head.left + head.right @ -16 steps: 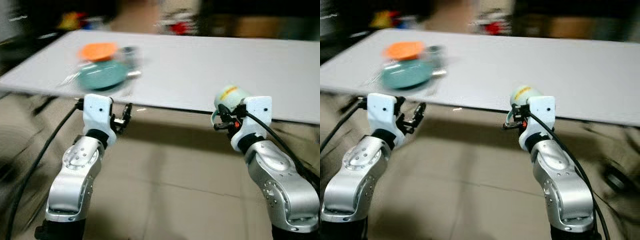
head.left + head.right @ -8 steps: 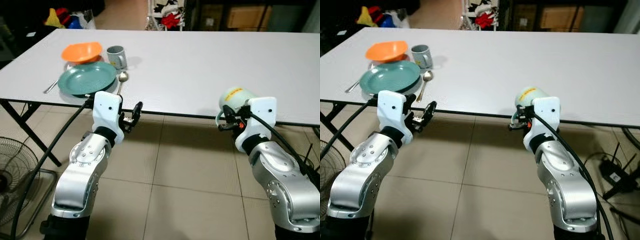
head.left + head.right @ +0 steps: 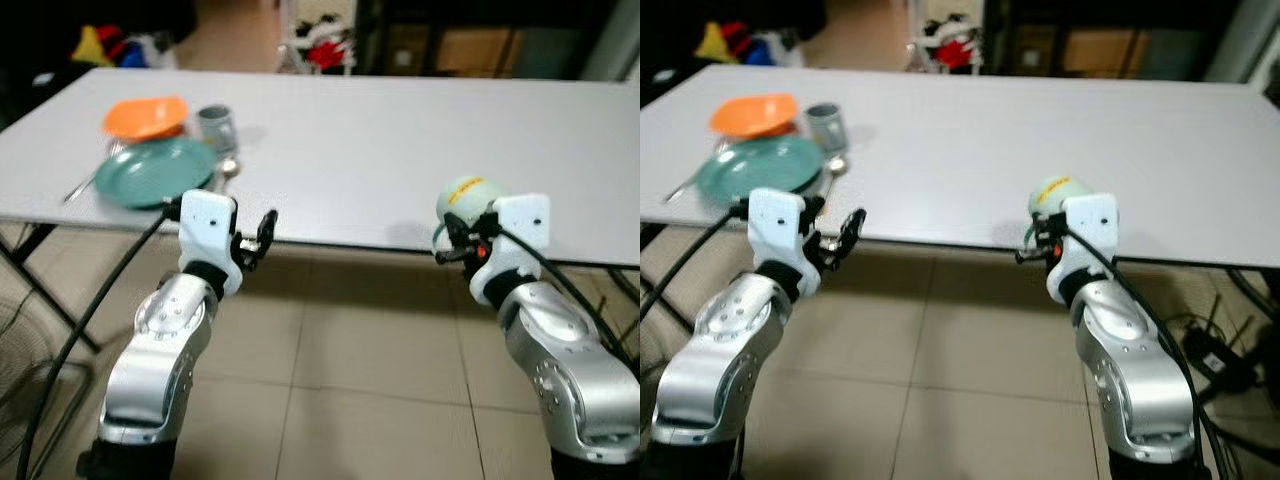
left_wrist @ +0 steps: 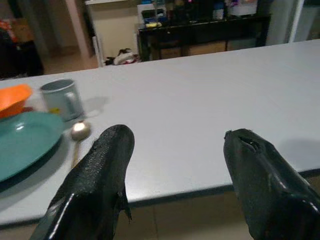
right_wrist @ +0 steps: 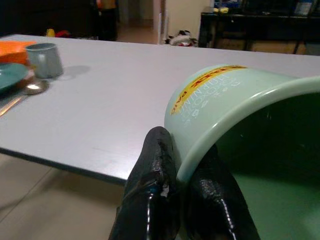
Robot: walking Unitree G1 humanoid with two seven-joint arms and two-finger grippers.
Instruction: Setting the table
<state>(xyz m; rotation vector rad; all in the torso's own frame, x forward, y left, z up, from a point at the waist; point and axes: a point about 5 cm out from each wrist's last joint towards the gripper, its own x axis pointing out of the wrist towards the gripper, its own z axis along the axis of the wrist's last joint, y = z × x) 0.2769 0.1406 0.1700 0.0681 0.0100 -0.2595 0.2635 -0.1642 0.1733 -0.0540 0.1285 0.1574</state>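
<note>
A white table (image 3: 400, 140) stands before me. At its far left lie a teal plate (image 3: 152, 172), an orange bowl (image 3: 145, 115), a grey mug (image 3: 215, 124), a spoon (image 3: 228, 168) and a fork (image 3: 80, 185). My right gripper (image 3: 447, 243) is shut on the rim of a pale green mug (image 3: 465, 196) with a yellow and red label, held tilted at the table's near edge; the rim is pinched between the fingers (image 5: 157, 150). My left gripper (image 3: 262, 232) is open with nothing in it, above the table's near edge, right of the plate.
Black table legs (image 3: 35, 240) run down at the left. Cables and a black box lie on the tiled floor (image 3: 1220, 345) at the right. Dark shelves and clutter (image 3: 320, 45) stand behind the table.
The camera has moved and the picture has cleared from heavy blur. Both arms keep the same pose, and the right gripper still holds the green mug.
</note>
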